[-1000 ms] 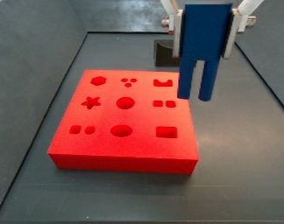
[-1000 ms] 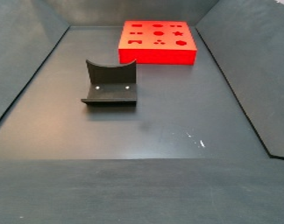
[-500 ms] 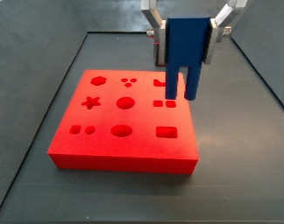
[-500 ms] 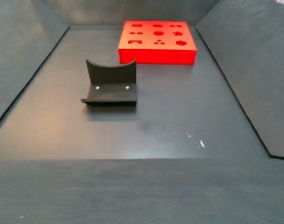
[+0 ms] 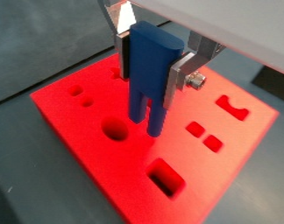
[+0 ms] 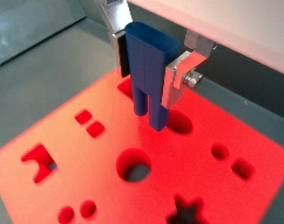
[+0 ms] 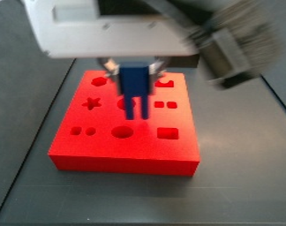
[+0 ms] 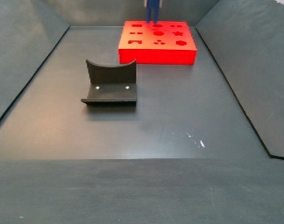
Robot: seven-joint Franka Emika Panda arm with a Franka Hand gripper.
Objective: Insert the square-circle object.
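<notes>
The square-circle object (image 5: 148, 74) is a bright blue block with two prongs pointing down. My gripper (image 5: 154, 63) is shut on its upper part, with a silver finger (image 5: 181, 72) on each side. It also shows in a wrist view (image 6: 148, 74) and in both side views (image 7: 135, 88) (image 8: 152, 8). It hangs upright over the middle of the red board (image 7: 128, 152), prong tips just above the surface near a round hole (image 6: 134, 164). I cannot tell whether they touch. The board also shows in a side view (image 8: 159, 56).
The red board has several shaped holes: a star (image 7: 93, 103), a square (image 7: 168, 134), a small paired hole (image 7: 82, 131). A dark grey block with a curved notch (image 8: 110, 85) stands on the dark floor away from the board. Tray walls rise at both sides.
My gripper has carried the blue object left and down, from above the board's right edge to low over its middle. The arm now fills the top of a side view.
</notes>
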